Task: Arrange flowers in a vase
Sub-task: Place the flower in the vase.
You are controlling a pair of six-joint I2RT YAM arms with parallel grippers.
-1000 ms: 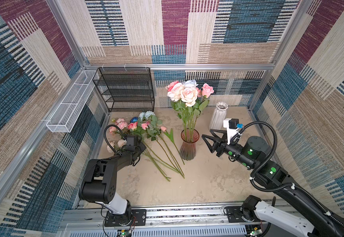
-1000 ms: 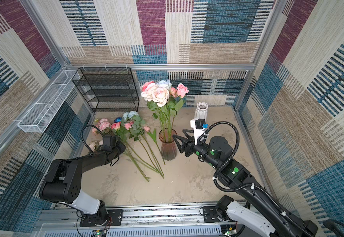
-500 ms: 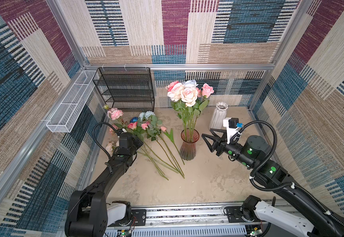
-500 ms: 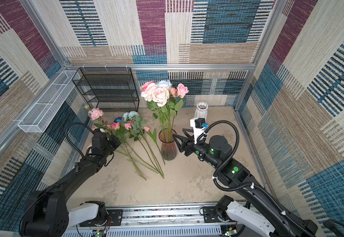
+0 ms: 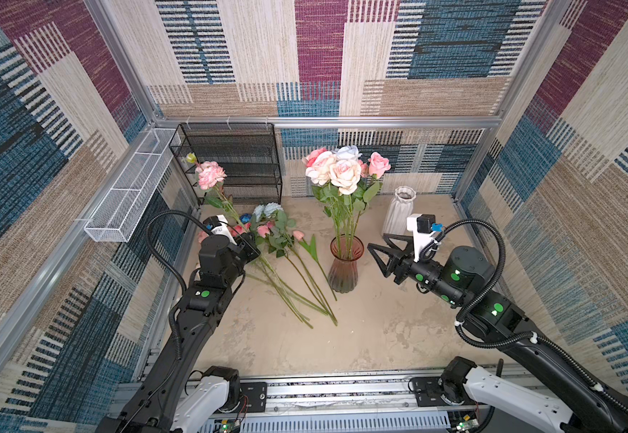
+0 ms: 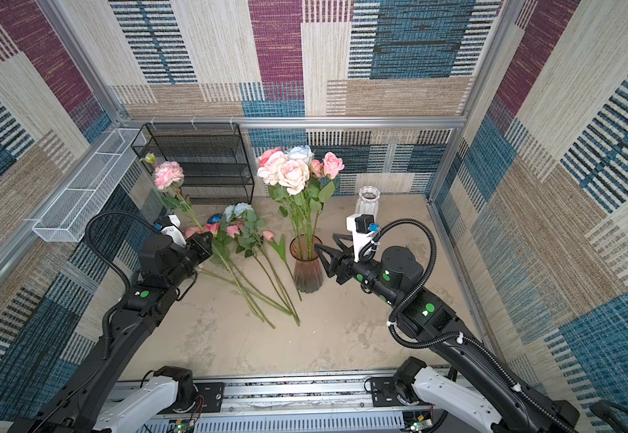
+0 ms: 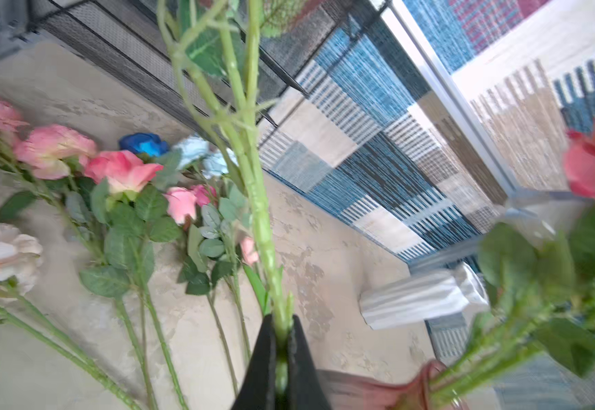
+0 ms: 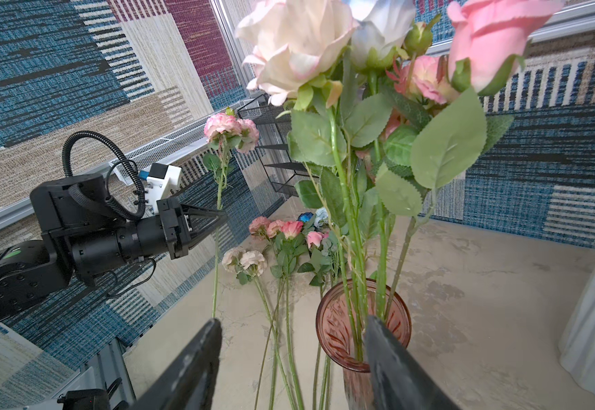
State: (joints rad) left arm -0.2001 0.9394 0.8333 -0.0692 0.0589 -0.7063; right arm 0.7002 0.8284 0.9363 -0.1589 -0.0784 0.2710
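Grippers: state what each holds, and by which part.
The left gripper is shut on the pink peony at the middle of its stem. The right gripper is open near the glass vase, holding nothing.

I find no word, number, brand mark or sign that I can read in any of the views. The round green stickers (image 5: 204, 294) on my arms are plain colour, with no lettering I can make out.
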